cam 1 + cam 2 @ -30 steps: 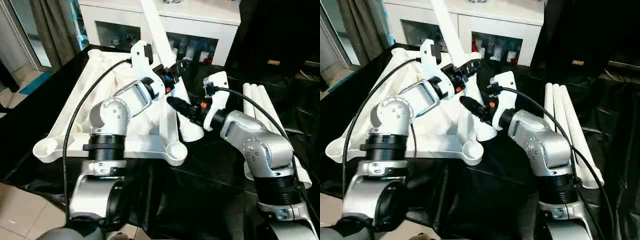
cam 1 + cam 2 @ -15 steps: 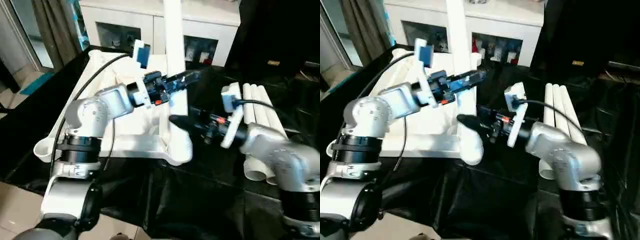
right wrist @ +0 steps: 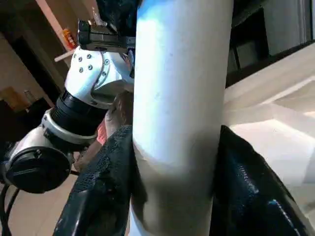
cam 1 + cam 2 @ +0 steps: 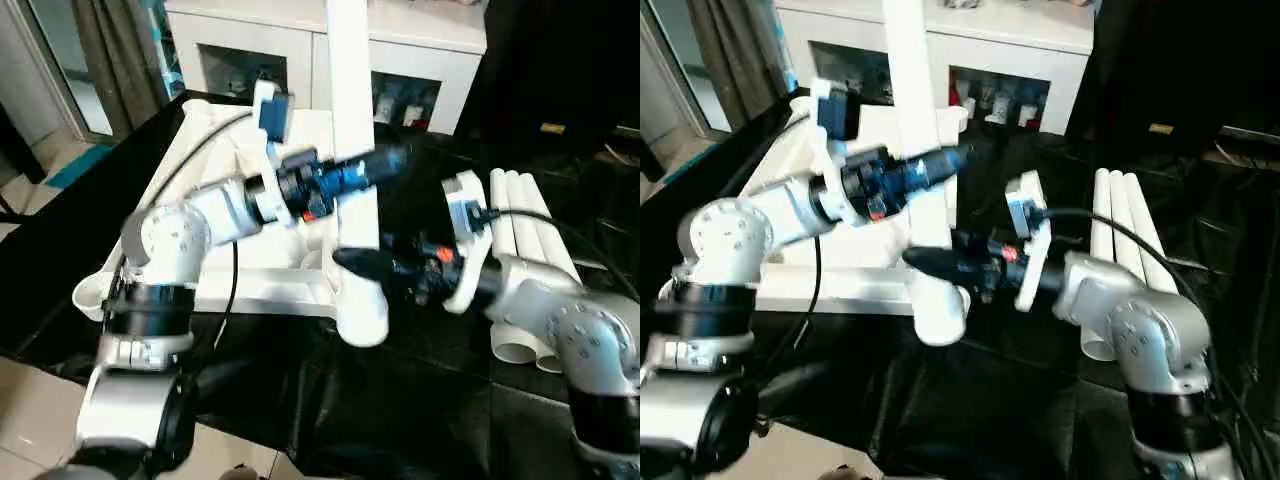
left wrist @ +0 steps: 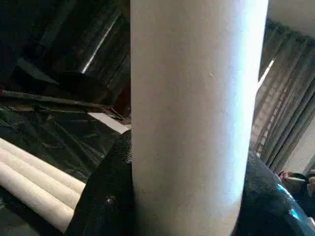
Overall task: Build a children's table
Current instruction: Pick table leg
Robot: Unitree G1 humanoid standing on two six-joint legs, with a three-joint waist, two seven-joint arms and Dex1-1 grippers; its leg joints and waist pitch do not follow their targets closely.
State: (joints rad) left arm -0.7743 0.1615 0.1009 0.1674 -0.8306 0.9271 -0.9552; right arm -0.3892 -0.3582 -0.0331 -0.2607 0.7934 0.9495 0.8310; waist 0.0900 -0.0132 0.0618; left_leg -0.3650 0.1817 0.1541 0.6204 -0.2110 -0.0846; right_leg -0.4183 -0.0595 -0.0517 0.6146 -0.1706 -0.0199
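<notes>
The white tabletop (image 4: 235, 285) lies underside up on the black-covered work table. A long white leg (image 4: 350, 110) stands upright at its near right corner, where its lower end (image 4: 362, 318) hides the corner socket. Whether the leg is seated there I cannot tell. My left gripper (image 4: 375, 168) is shut on the leg higher up, and my right gripper (image 4: 352, 264) is shut on it lower down. In the wrist views the leg (image 5: 197, 113) (image 3: 179, 98) sits between black fingers (image 5: 106, 196) (image 3: 106, 182). Three spare legs (image 4: 525, 225) lie side by side to the right.
A white cabinet (image 4: 425, 45) with glass doors stands behind the black-covered work table (image 4: 400, 410). Tiled floor (image 4: 35, 410) and a curtain (image 4: 95, 60) are on the left. The spare legs lie close beside my right forearm (image 4: 560, 320).
The leg has swung from leaning to upright, and its lower end has come down to the tabletop's near right corner. Both arms drew back with it, keeping their hold.
</notes>
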